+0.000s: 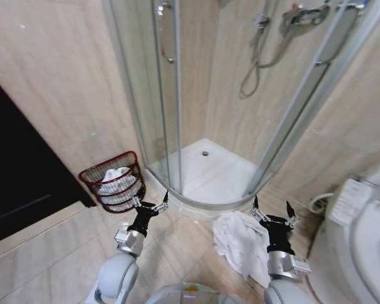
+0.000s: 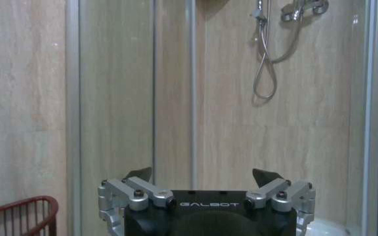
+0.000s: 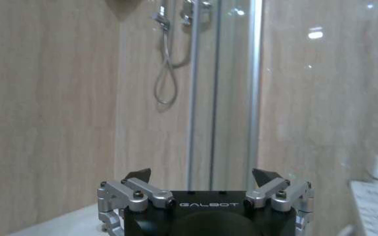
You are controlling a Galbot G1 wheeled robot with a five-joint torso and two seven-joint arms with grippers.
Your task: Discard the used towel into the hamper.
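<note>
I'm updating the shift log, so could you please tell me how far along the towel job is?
Barely begun. The used towel lies crumpled on the floor by the shower tray. Both tools are open and empty: the right tool is above the towel, the left tool beside the hamper, which already holds white cloth. Grasping, carrying and dropping are left.

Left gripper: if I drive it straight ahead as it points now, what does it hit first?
Probably the shower's glass panel. The open left gripper faces it, with the hamper off to one side; depth is unclear.

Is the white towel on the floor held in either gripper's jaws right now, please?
No, the towel lies on the floor tiles, and both the left gripper and right gripper are open and empty.
</note>
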